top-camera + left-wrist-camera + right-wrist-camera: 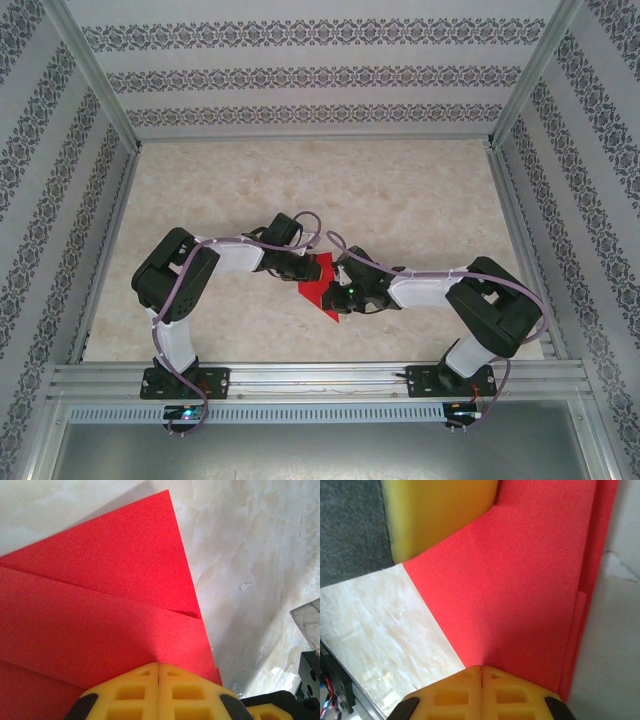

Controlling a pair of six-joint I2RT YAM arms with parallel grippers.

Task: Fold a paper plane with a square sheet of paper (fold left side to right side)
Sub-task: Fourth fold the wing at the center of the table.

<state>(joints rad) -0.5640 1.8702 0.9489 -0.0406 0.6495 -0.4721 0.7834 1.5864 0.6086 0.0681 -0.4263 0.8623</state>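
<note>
Red paper [322,290] lies mid-surface [400,200], nearer the near edge, folded into layered flaps. Its long axis runs far-to-near, and the sharp tip points at the near edge, slightly toward the right edge. Left hand [300,268] and right hand [345,292] flank it, fingers fully closed with tips on the paper. Cannot tell whether either pinches it.

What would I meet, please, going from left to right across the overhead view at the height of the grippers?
In order: left arm's elbow → left gripper → red paper → right gripper → right arm's elbow.
</note>
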